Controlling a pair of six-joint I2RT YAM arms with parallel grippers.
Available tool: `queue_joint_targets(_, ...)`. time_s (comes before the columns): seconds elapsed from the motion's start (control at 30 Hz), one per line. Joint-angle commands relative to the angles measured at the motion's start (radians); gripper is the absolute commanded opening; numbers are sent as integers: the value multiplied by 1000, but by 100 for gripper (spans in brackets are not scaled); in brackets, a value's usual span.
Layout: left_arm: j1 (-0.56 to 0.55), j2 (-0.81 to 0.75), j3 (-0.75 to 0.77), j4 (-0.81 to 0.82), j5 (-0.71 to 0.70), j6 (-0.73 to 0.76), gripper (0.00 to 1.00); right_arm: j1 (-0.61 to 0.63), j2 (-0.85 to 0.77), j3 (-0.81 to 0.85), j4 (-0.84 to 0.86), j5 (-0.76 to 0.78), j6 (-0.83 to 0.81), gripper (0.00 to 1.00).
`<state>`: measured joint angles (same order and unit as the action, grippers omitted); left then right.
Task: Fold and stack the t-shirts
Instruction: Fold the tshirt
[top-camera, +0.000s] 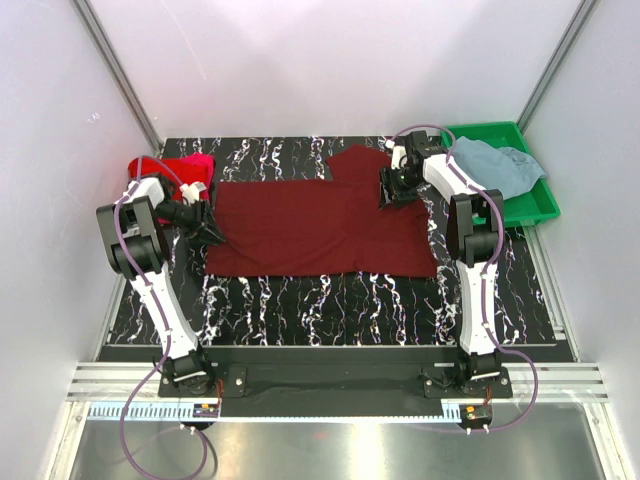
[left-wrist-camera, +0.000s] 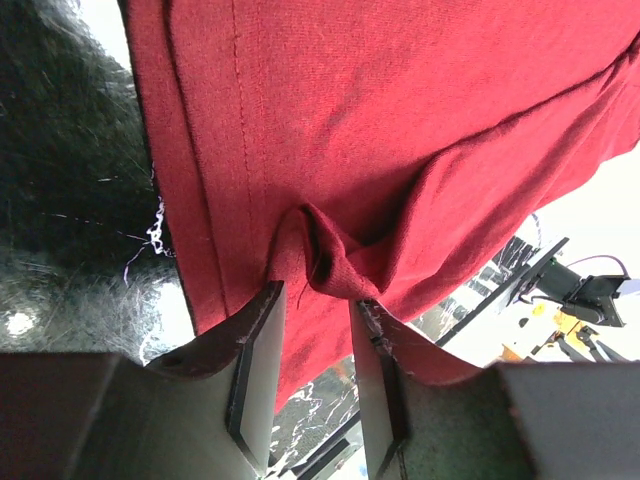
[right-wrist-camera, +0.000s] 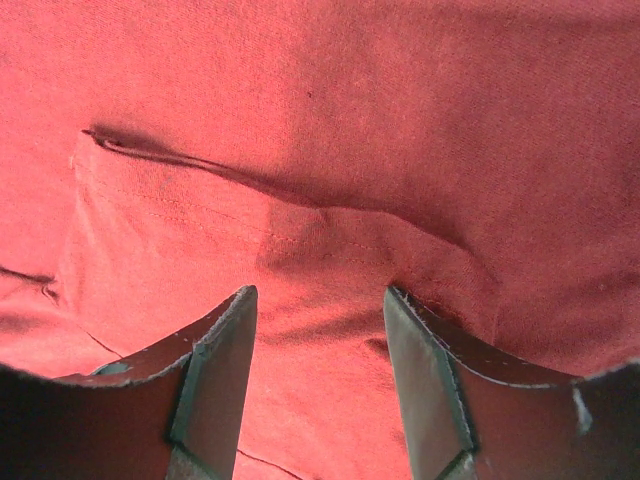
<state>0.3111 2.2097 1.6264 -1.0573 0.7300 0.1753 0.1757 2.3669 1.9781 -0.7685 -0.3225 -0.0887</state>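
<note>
Maroon t-shirt (top-camera: 320, 225) lies spread flat mid-tabletop (top-camera: 330, 300). Left claw (left-wrist-camera: 315, 295) is narrow, nipping a pucker of cloth by the stitched left edge; the cloth hangs lifted from the pinch. Right claw (right-wrist-camera: 320, 300) is wide, fingers apart on flat cloth at the shirt's far right, holding nothing. Cloth judged light, limp and stretchy: best taken at hems or seams, both ends lifted together.

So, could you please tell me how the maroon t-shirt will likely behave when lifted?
Probably floppy: the maroon t-shirt puckers where the left gripper pinches it. It would likely sag when raised, since it lies limp with soft creases.
</note>
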Motion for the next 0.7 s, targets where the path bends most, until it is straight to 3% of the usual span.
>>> queue_joint_targets(0.0,-4,12,32,-3,28,16,36,10,3,11,9,31,-9,61)
queue_joint_targets(0.67,-3,19,49,10,-55,18,36,11,3,7,8,31,-11,62)
